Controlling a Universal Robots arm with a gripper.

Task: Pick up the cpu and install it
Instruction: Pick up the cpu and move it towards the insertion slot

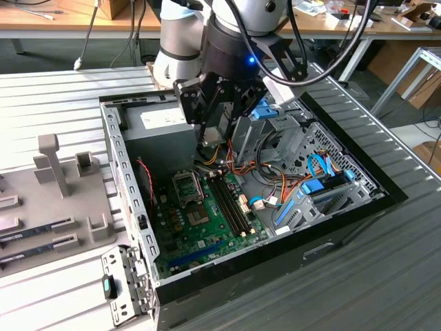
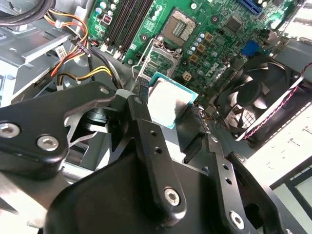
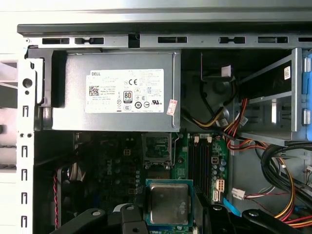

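The cpu (image 2: 168, 100) is a flat square chip with a silver top and a thin green rim. My gripper (image 2: 168, 111) is shut on it, with a black finger (image 2: 142, 92) pressing on each of two opposite edges. In the first wrist view the cpu (image 3: 168, 202) hangs level above the green motherboard (image 3: 181, 161). In the exterior view my gripper (image 1: 217, 138) is lowered into the open computer case (image 1: 344, 207), near the power supply. The bare socket (image 2: 179, 27) lies on the board with its metal frame (image 2: 158, 61) swung open beside it. The cpu is above the board and apart from it.
A grey power supply (image 3: 114, 92) fills the case's back corner. Bundled coloured cables (image 1: 275, 186) and drive cages (image 1: 310, 152) lie on the exterior view's right. Memory slots (image 1: 227, 203) run beside the socket, and a black fan (image 2: 258, 97) stands close by. A grey parts tray (image 1: 55, 207) sits outside the case.
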